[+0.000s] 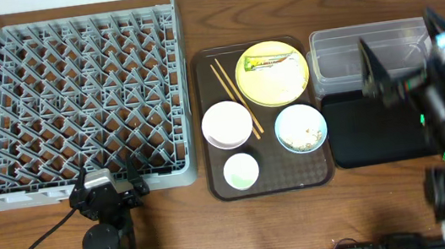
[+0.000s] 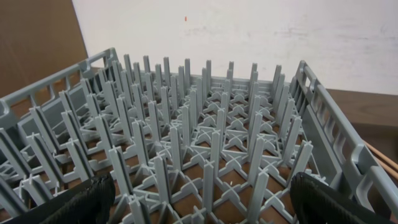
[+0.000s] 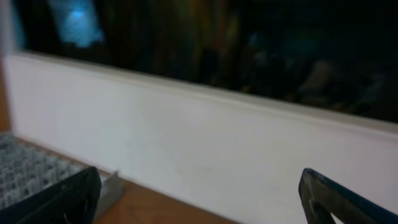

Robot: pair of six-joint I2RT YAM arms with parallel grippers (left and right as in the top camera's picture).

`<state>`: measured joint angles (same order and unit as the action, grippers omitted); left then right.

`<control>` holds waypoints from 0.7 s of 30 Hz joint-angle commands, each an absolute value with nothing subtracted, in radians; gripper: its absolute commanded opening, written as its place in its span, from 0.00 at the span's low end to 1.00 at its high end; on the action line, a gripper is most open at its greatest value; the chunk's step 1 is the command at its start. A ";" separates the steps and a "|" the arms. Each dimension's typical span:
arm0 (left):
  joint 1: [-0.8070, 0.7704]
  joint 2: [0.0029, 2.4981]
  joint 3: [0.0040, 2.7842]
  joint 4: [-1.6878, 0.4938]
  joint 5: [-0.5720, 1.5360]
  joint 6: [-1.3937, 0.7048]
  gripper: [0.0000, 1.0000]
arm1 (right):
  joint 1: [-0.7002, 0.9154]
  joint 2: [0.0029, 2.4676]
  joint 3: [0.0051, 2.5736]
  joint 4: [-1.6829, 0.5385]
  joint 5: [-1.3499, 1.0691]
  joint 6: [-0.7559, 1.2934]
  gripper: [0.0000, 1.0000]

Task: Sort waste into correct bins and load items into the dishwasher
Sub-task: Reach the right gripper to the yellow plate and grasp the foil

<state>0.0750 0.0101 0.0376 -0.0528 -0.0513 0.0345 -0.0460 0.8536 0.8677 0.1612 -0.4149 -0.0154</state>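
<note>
Left gripper (image 1: 109,188) sat open and empty at the dish rack's (image 1: 73,18) near edge; right gripper (image 1: 401,56) hung open above the clear tub (image 1: 340,46).

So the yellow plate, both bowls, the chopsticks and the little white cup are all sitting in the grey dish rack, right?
No. The overhead view shows them all on the brown tray, beside the grey dish rack, which holds no dishes yet.
</note>
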 commanded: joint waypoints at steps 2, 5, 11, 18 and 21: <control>0.077 0.004 0.004 -0.066 -0.052 0.049 0.91 | -0.036 1.141 1.176 0.029 -0.654 -0.033 0.99; 0.077 0.004 0.004 -0.066 -0.052 0.049 0.91 | -0.029 1.365 1.451 -0.175 -0.794 -0.045 0.99; 0.077 0.004 0.004 -0.066 -0.052 0.049 0.91 | 0.061 1.733 1.987 -0.661 -0.766 -0.208 0.99; 0.077 0.004 0.004 -0.066 -0.052 0.049 0.91 | 0.229 2.039 2.375 -1.098 -0.271 -0.339 0.99; 0.077 0.004 0.004 -0.066 -0.052 0.049 0.91 | 0.274 2.110 2.380 -1.154 -0.216 -0.339 0.99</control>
